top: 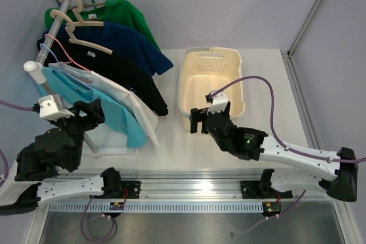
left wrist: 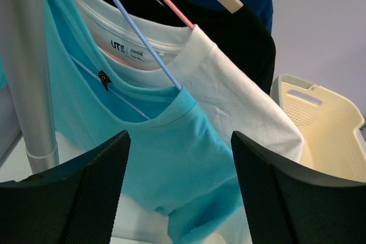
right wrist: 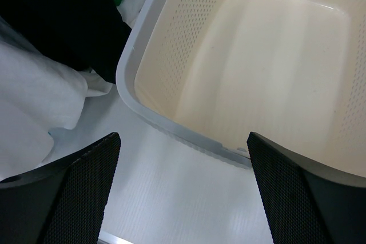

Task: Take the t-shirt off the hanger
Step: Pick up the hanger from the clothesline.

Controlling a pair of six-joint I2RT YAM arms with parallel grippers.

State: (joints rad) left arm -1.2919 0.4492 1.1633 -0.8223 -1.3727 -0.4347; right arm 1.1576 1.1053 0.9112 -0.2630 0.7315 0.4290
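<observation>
A light blue t-shirt (top: pixel 117 114) hangs nearest me on a pale blue wire hanger (left wrist: pixel 143 44) on the rack rail (top: pixel 54 27). It fills the left and middle of the left wrist view (left wrist: pixel 171 158). Behind it hang a white t-shirt (left wrist: pixel 229 95), a black one (top: pixel 128 78), a navy one (top: pixel 137 44) and a green one (top: pixel 128 12). My left gripper (top: pixel 91 112) is open and empty just in front of the blue shirt's lower part, not touching it. My right gripper (top: pixel 201 119) is open and empty above the table by the near rim of the basket.
A cream plastic laundry basket (top: pixel 191 84) stands right of the rack, empty; its rim shows in the right wrist view (right wrist: pixel 171 130). The rack's upright pole (left wrist: pixel 28 84) is close at my left gripper's left. Grey walls enclose the table.
</observation>
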